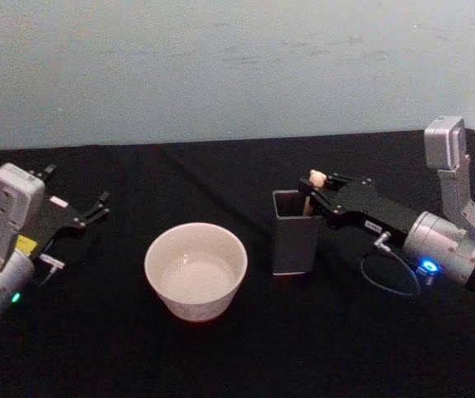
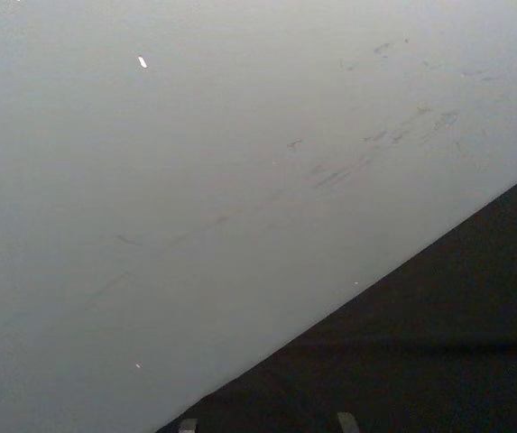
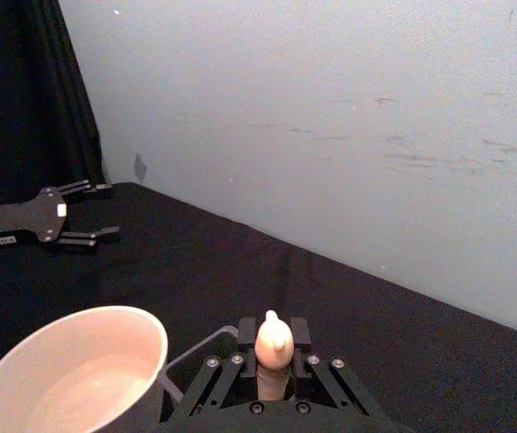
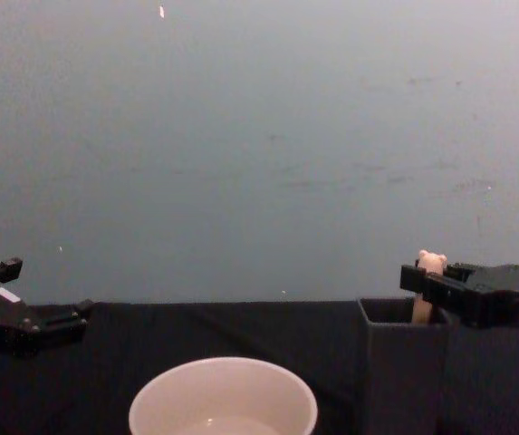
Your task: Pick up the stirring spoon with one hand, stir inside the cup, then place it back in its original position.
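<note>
Black tabletop [image 1: 220, 356] against a pale wall [image 1: 220, 66]. We are viewing the right gripper [image 3: 274, 329], which is reaching in from the tabletop's right edge and pinching the stirring spoon [image 1: 317, 177] by its beige handle, just under the bear head. The spoon is standing upright in the dark grey holder [image 1: 295, 240], right of centre, with the cup [image 1: 196, 269] near it. The left gripper [image 1: 75, 189] is resting, fingers spread, by the left edge.

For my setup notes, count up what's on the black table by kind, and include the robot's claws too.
Wide round cream-white cup: 1
Tall dark grey square holder: 1
Slim stirring spoon with a beige bear-head handle, standing in the holder: 1
Robot claws: 2, with the left claw open and the right claw shut on the spoon's handle
Total: 5
</note>
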